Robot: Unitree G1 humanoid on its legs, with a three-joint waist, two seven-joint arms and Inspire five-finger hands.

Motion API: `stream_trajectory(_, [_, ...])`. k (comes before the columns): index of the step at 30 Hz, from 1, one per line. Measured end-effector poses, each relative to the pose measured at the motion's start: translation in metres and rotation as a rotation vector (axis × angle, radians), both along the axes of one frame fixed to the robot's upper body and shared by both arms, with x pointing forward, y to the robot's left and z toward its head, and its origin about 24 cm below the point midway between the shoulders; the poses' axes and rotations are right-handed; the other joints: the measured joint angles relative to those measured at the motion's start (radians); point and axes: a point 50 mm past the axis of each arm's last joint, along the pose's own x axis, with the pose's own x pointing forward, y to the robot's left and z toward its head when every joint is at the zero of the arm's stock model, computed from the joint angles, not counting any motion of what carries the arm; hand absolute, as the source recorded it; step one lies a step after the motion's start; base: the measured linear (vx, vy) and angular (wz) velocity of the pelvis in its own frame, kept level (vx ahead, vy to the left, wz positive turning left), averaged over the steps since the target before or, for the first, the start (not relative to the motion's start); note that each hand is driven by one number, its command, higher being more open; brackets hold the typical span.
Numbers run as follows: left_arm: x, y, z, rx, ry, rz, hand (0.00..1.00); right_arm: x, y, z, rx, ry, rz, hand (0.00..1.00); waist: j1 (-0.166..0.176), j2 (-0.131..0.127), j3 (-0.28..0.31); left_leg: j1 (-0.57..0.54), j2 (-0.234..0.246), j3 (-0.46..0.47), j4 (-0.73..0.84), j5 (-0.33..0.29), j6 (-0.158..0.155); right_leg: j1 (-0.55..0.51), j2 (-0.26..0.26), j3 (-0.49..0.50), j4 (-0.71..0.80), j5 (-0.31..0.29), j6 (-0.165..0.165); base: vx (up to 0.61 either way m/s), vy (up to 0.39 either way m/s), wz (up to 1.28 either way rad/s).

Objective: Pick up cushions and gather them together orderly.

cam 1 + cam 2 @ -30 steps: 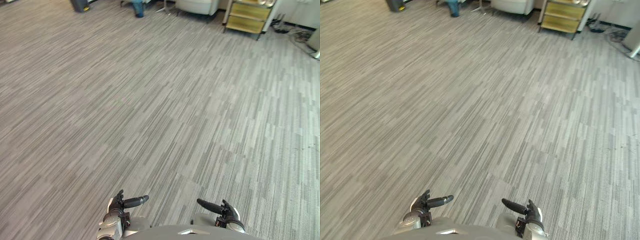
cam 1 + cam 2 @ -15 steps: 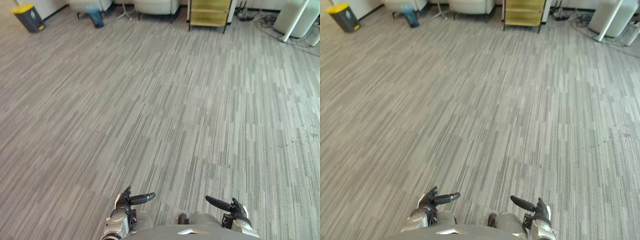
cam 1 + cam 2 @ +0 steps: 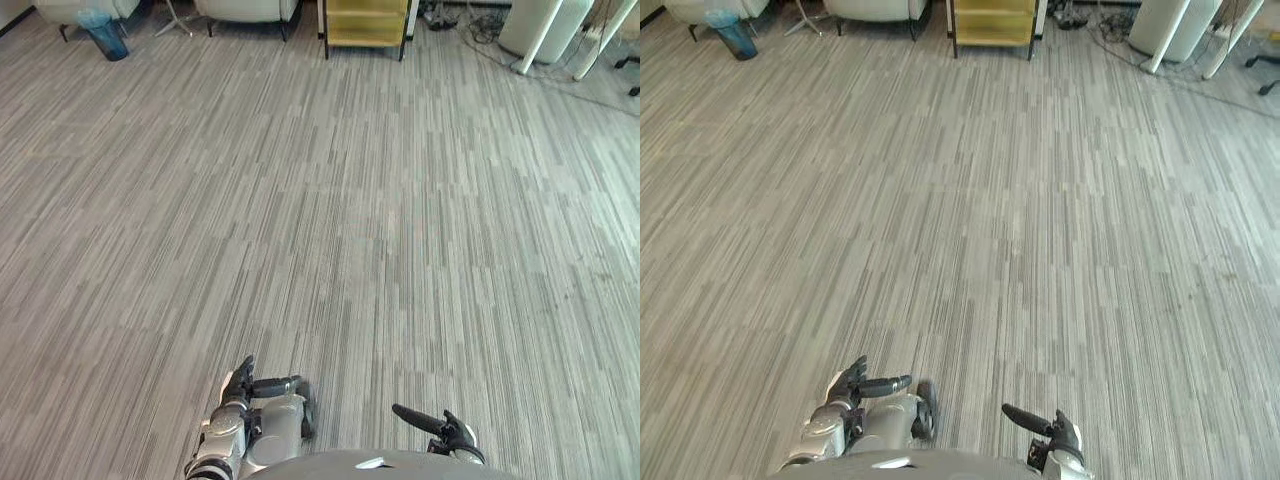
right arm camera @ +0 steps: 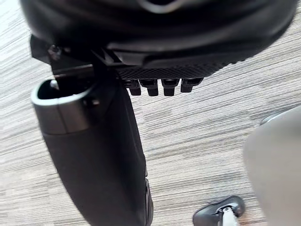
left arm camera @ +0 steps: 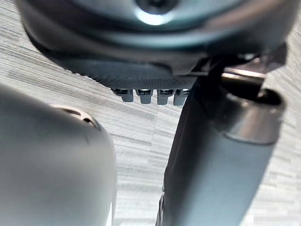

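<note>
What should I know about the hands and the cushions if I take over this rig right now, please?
Left hand: open, holding nothing, low in front of the body.
Right hand: open, holding nothing, at about the same height.
Cushions: none in either hand. Ahead lies carpet, with pale armchairs, a yellow cabinet and a blue bin at the far side.
Done: nothing gathered that I can see.
Left: find the cushions, perhaps near the armchairs, pick them up and set them together in order.
</note>
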Motion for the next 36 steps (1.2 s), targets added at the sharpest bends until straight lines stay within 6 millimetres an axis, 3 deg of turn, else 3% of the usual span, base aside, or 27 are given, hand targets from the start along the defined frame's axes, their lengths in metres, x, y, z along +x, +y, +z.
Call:
stream_trajectory(1, [-0.002,-0.002,-0.001,-0.004,0.017,-0.006,1.0,0.005,-0.003,0.002,-0.006,-0.024,0.001,1.0,-0.003,0.011,0.006,0.08,0.0,0.001,-0.034,-0.025,-0.001,-0.086,-0.033,-0.052,0.121,-0.079,-0.094,0.58,-0.019,-0.15])
stream_trajectory(2, [-0.005,-0.005,-0.003,-0.011,0.026,-0.002,1.0,0.01,-0.007,0.005,-0.017,-0.055,0.005,1.0,-0.008,0.029,0.011,0.162,0.011,0.001,-0.084,-0.036,-0.01,-0.155,-0.05,-0.102,0.149,-0.134,-0.138,0.58,-0.037,-0.19])
stream_trajectory(4, [-0.007,-0.009,-0.005,-0.02,0.035,-0.01,1.0,0.016,-0.011,0.009,-0.033,-0.093,0.01,1.0,-0.013,0.059,0.026,0.259,0.039,-0.001,-0.135,-0.041,-0.007,-0.225,-0.043,-0.162,0.08,-0.193,-0.194,0.58,-0.125,0.05])
stream_trajectory(6, [-0.008,-0.013,-0.006,-0.025,0.042,-0.029,1.0,0.023,-0.013,0.013,-0.045,-0.129,0.014,1.0,-0.022,0.069,0.025,0.335,0.086,-0.011,-0.168,-0.041,-0.009,-0.334,-0.035,-0.219,-0.166,-0.213,-0.195,0.7,-0.288,0.41])
stream_trajectory(7, [-0.011,-0.013,-0.006,-0.024,0.046,-0.032,1.0,0.025,-0.014,0.014,-0.047,-0.134,0.016,1.0,-0.029,0.062,0.022,0.36,0.104,-0.032,-0.182,-0.053,-0.028,-0.371,-0.032,-0.205,-0.349,-0.161,-0.163,0.74,-0.38,0.65])
stream_trajectory(8, [-0.015,-0.012,-0.008,-0.024,0.064,-0.031,1.0,0.023,-0.02,0.013,-0.06,-0.12,0.017,1.0,-0.039,0.068,0.016,0.403,0.134,-0.061,-0.206,-0.079,-0.07,-0.358,-0.007,-0.222,-0.401,-0.052,-0.209,0.63,-0.337,0.39])
stream_trajectory(9, [-0.016,-0.017,-0.01,-0.04,0.074,-0.033,1.0,0.025,-0.025,0.014,-0.079,-0.117,0.032,1.0,-0.025,0.09,0.007,0.4,0.145,-0.106,-0.213,-0.066,-0.064,-0.356,0.024,-0.216,-0.394,-0.068,-0.218,0.51,-0.272,0.11])
stream_trajectory(10, [-0.015,-0.018,-0.009,-0.043,0.071,-0.035,1.0,0.026,-0.028,0.015,-0.088,-0.12,0.034,1.0,-0.024,0.093,0.011,0.396,0.141,-0.125,-0.211,-0.042,-0.067,-0.356,0.03,-0.205,-0.382,-0.081,-0.227,0.55,-0.324,-0.05])
stream_trajectory(11, [-0.016,-0.022,-0.01,-0.057,0.076,-0.024,1.0,0.018,-0.031,0.012,-0.085,-0.085,0.001,1.0,-0.031,0.099,0.011,0.4,0.155,-0.136,-0.155,0.01,-0.088,-0.317,0.038,-0.211,-0.366,-0.121,-0.265,0.6,-0.39,0.23])
stream_trajectory(13, [-0.015,-0.023,-0.01,-0.062,0.068,-0.01,1.0,0.002,-0.034,0.008,-0.074,-0.029,-0.034,1.0,-0.039,0.111,0.012,0.353,0.187,-0.157,0.013,0.051,-0.101,-0.231,0.049,-0.244,-0.419,-0.145,-0.264,0.51,-0.368,0.46])
stream_trajectory(14, [-0.011,-0.023,-0.008,-0.076,0.045,0.022,1.0,-0.007,-0.034,0.007,-0.079,-0.015,-0.034,1.0,-0.046,0.113,0.013,0.255,0.216,-0.172,0.228,0.108,-0.112,-0.158,0.06,-0.264,-0.488,-0.172,-0.267,0.28,-0.219,0.48])
stream_trajectory(15, [-0.01,-0.022,-0.007,-0.079,0.033,0.042,1.0,-0.009,-0.036,0.007,-0.084,-0.014,-0.037,1.0,-0.045,0.117,0.019,0.207,0.24,-0.172,0.337,0.136,-0.116,-0.131,0.07,-0.271,-0.51,-0.174,-0.269,0.35,-0.181,0.42])
stream_trajectory(17, [-0.006,-0.022,-0.004,-0.084,0.002,0.063,1.0,-0.015,-0.039,0.007,-0.096,0.0,-0.042,1.0,-0.042,0.134,0.027,0.068,0.309,-0.137,0.633,0.096,-0.112,-0.024,0.106,-0.283,-0.582,-0.178,-0.279,0.3,-0.119,0.1])
stream_trajectory(19, [-0.003,-0.02,0.0,-0.073,-0.031,0.054,1.0,-0.022,-0.036,0.005,-0.089,0.019,-0.034,1.0,-0.029,0.121,0.023,-0.021,0.314,-0.064,0.66,0.032,-0.102,0.083,0.108,-0.28,-0.672,-0.177,-0.275,0.32,-0.07,-0.05])
stream_trajectory(21, [0.002,-0.02,0.003,-0.069,-0.067,0.046,1.0,-0.022,-0.034,0.004,-0.075,0.016,-0.053,1.0,-0.015,0.111,0.022,-0.077,0.272,0.008,0.426,-0.025,-0.097,0.156,0.09,-0.274,-0.744,-0.171,-0.259,0.36,-0.015,-0.11])
stream_trajectory(22, [0.004,-0.021,0.004,-0.07,-0.077,0.044,1.0,-0.021,-0.032,0.004,-0.072,0.014,-0.054,1.0,-0.012,0.107,0.023,-0.083,0.251,0.016,0.338,-0.024,-0.097,0.17,0.081,-0.272,-0.758,-0.171,-0.252,0.37,0.056,-0.16])
stream_trajectory(23, [0.008,-0.021,0.005,-0.073,-0.085,0.039,1.0,-0.018,-0.03,0.004,-0.066,0.006,-0.053,1.0,-0.003,0.097,0.028,-0.089,0.2,0.013,0.146,-0.005,-0.103,0.199,0.061,-0.263,-0.78,-0.173,-0.237,0.32,0.079,-0.16])
stream_trajectory(24, [0.009,-0.02,0.006,-0.071,-0.088,0.038,1.0,-0.015,-0.028,0.004,-0.062,0.001,-0.052,1.0,0.0,0.09,0.032,-0.091,0.174,0.006,0.062,0.02,-0.102,0.211,0.048,-0.257,-0.788,-0.178,-0.228,0.41,0.137,-0.24])
stream_trajectory(25, [0.011,-0.019,0.007,-0.067,-0.089,0.037,1.0,-0.011,-0.026,0.004,-0.056,-0.008,-0.05,1.0,0.001,0.083,0.036,-0.095,0.14,-0.006,-0.068,0.078,-0.1,0.231,0.032,-0.246,-0.797,-0.188,-0.211,0.41,0.176,-0.25])
stream_trajectory(27, [0.009,-0.019,0.005,-0.068,-0.079,0.037,1.0,-0.011,-0.025,0.004,-0.053,-0.007,-0.046,1.0,0.008,0.085,0.036,-0.092,0.112,-0.038,-0.147,0.199,-0.107,0.257,0.021,-0.221,-0.805,-0.206,-0.181,0.43,0.202,-0.41])
stream_trajectory(28, [0.006,-0.014,0.003,-0.056,-0.059,0.037,1.0,-0.009,-0.021,0.004,-0.045,-0.009,-0.038,1.0,0.015,0.074,0.032,-0.082,0.104,-0.042,-0.142,0.261,-0.091,0.276,0.012,-0.187,-0.808,-0.21,-0.173,0.45,0.198,-0.32])
stream_trajectory(29, [0.004,-0.008,0.002,-0.037,-0.042,0.028,1.0,-0.007,-0.012,0.002,-0.021,-0.01,-0.026,1.0,0.005,0.044,0.015,-0.089,0.076,-0.038,-0.121,0.228,-0.078,0.266,-0.022,-0.171,-0.797,-0.2,-0.158,0.46,0.192,-0.15])
stream_trajectory(30, [0.004,-0.005,0.003,-0.03,-0.04,0.027,1.0,-0.007,-0.008,0.002,-0.011,-0.012,-0.027,1.0,0.004,0.032,0.013,-0.098,0.068,-0.038,-0.093,0.21,-0.062,0.262,-0.034,-0.158,-0.783,-0.197,-0.152,0.53,0.218,0.22])
stream_trajectory(31, [0.002,0.0,0.002,-0.02,-0.032,0.029,1.0,-0.01,-0.003,0.0,0.004,-0.004,-0.028,1.0,0.006,0.009,0.001,-0.11,0.05,-0.034,-0.027,0.155,-0.05,0.25,-0.056,-0.128,-0.727,-0.195,-0.149,0.43,0.191,0.17])
stream_trajectory(33, [0.001,0.0,0.002,-0.018,-0.027,0.032,1.0,-0.011,-0.002,-0.001,0.008,0.002,-0.025,1.0,0.009,0.005,-0.009,-0.102,0.04,-0.03,0.024,0.092,-0.037,0.202,-0.064,-0.092,-0.575,-0.188,-0.137,0.43,0.19,0.08])
stream_trajectory(35, [-0.003,0.001,-0.001,-0.018,-0.002,0.031,1.0,-0.005,-0.001,0.0,0.017,-0.018,-0.015,1.0,0.006,0.007,-0.007,-0.027,0.026,-0.024,0.008,0.039,-0.023,0.053,-0.093,-0.07,-0.21,-0.096,-0.063,0.47,0.177,-0.06])
stream_trajectory(36, [-0.005,0.001,-0.002,-0.02,0.009,0.033,1.0,-0.003,-0.001,0.001,0.021,-0.027,-0.012,1.0,0.004,0.009,-0.006,0.006,0.021,-0.025,-0.006,0.025,-0.022,0.002,-0.101,-0.074,-0.098,-0.103,-0.067,0.48,0.132,-0.08])
